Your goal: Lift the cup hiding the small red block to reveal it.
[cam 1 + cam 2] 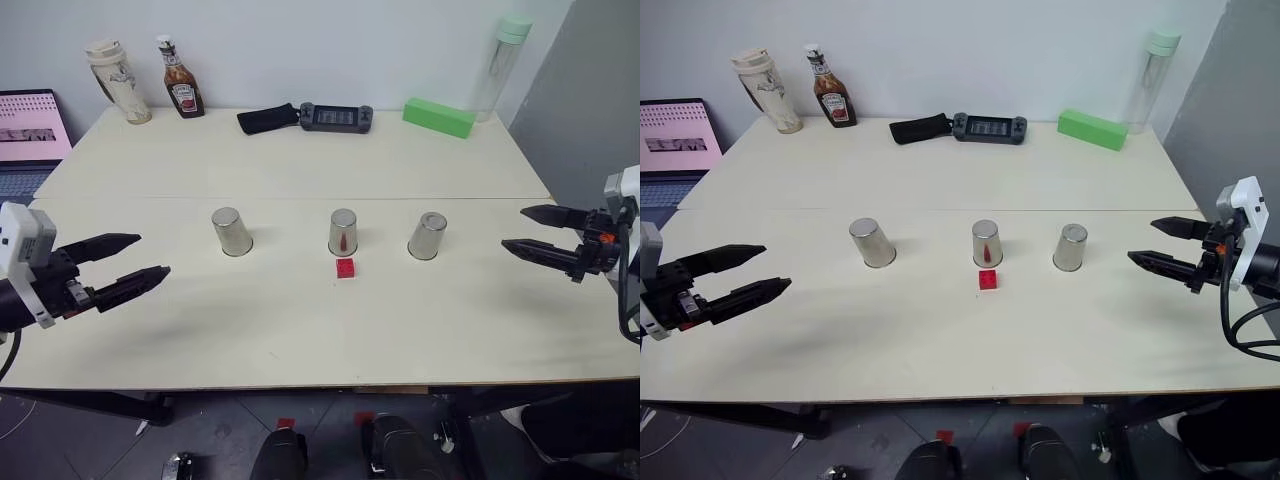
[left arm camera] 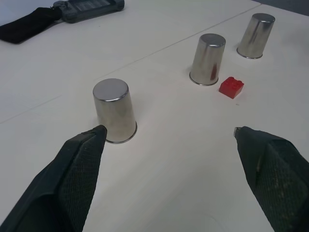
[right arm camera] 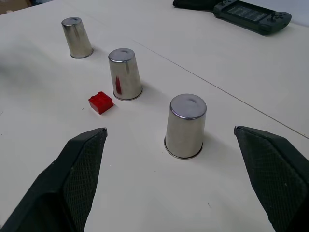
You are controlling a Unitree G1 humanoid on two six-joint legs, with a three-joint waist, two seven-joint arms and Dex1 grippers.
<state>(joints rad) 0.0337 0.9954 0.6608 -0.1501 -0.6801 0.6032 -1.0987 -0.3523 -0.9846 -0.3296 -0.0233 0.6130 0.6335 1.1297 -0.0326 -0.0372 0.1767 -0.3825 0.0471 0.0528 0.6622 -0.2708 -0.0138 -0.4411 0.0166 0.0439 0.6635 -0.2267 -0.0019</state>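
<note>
Three small steel cups stand upside down in a row across the middle of a pale, matte table. Each is shiny, slightly tapered and plain: the left cup, the middle cup and the right cup. The small red block, a squarish plastic brick with studs on top, lies in the open on the table just in front of the middle cup, close to it but apart; its red shows as a reflection on that cup's polished side. No cup covers it.

The left gripper hangs over the table's left side, well apart from the cups, its two black, tapered, rough-textured fingers spread wide and holding nothing. The right gripper hangs over the right side with its fingers likewise spread and empty.

Along the far edge stand a beige lidded mug, a brown sauce bottle whose label is too small to read, a black handheld game console beside a black cloth pouch, a long green box and a tall clear bottle with a pale green cap. A laptop is cut off at the left edge.
</note>
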